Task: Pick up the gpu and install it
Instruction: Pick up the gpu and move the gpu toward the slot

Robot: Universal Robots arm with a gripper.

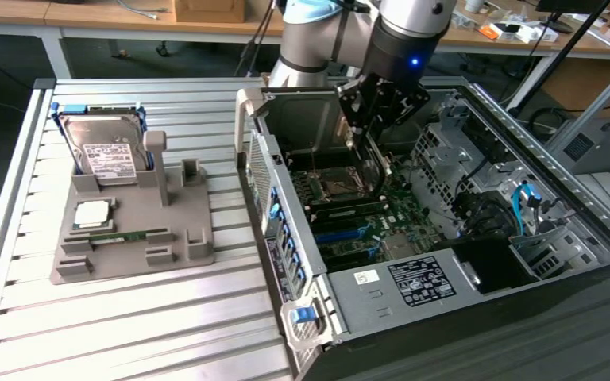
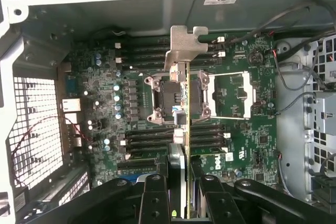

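1. Slatted bench (image 1: pixel 125 333) carries an open computer case (image 1: pixel 266 171).
2. End effector (image 2: pixel 182 182) clamps the gpu (image 2: pixel 184 103) by its flat faces, holding it edge-on inside the case above the motherboard (image 2: pixel 105 93), likely keeping its connector edge free.
3. Silver bracket (image 2: pixel 185 45) points toward a case wall.

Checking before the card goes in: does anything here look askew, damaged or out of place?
Nothing stands out. The gpu is held straight by the gripper, jaws closed on it, edge-on over the motherboard. The hard drive stands in its holder.
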